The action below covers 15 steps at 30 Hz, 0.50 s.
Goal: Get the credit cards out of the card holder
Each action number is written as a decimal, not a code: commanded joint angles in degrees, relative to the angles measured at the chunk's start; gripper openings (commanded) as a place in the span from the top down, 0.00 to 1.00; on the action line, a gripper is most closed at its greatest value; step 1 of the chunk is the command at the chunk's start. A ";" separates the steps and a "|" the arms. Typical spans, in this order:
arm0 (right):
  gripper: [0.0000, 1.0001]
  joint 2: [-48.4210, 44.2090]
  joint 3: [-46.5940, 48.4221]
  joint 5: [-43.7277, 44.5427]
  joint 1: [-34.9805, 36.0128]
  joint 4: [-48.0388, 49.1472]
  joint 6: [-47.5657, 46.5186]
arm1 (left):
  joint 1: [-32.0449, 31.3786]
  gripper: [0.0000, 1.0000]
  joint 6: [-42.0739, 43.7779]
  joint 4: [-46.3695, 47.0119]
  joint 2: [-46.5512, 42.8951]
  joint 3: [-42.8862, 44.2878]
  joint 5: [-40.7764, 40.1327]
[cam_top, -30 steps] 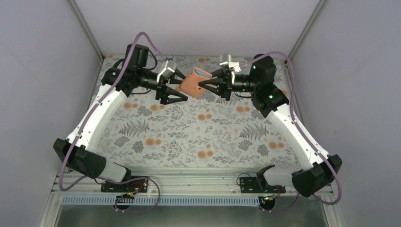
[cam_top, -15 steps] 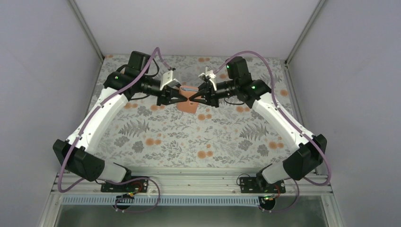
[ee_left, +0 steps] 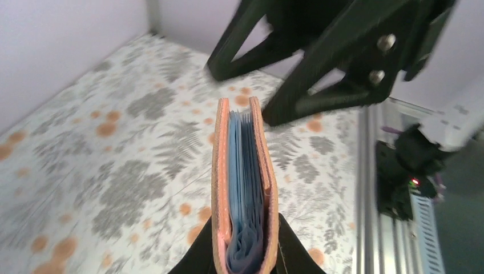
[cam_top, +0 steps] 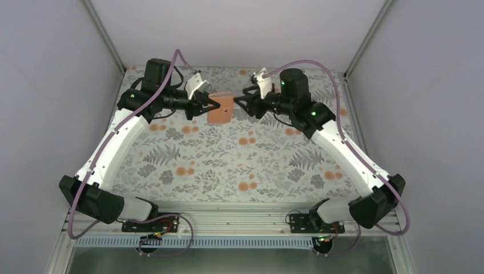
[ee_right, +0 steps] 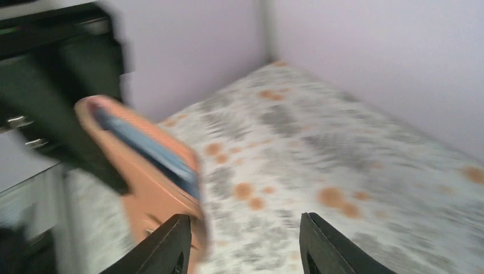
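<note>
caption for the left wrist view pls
Left gripper, jaws shut on the folded card holder, seen edge-on with blue pockets showing, over the floral table.

Flat table [cam_top: 228, 165] under a white cloth printed with grey ferns and orange blossoms.
Pale lilac walls [cam_top: 240, 28] closed it in on three sides; a ribbed silver metal rail [cam_top: 228, 220] ran along its near edge.

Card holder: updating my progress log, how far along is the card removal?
Done: the left gripper pinches the folded card holder, clear of the table. In hand: the right gripper stands open beside it. Left: no credit cards are out; unfolding and pulling them remains.
</note>
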 commanded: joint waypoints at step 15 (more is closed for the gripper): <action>0.55 10.52 6.25 33.24 16.21 10.44 17.65 | 0.74 0.98 -22.97 5.02 -0.25 3.75 -21.06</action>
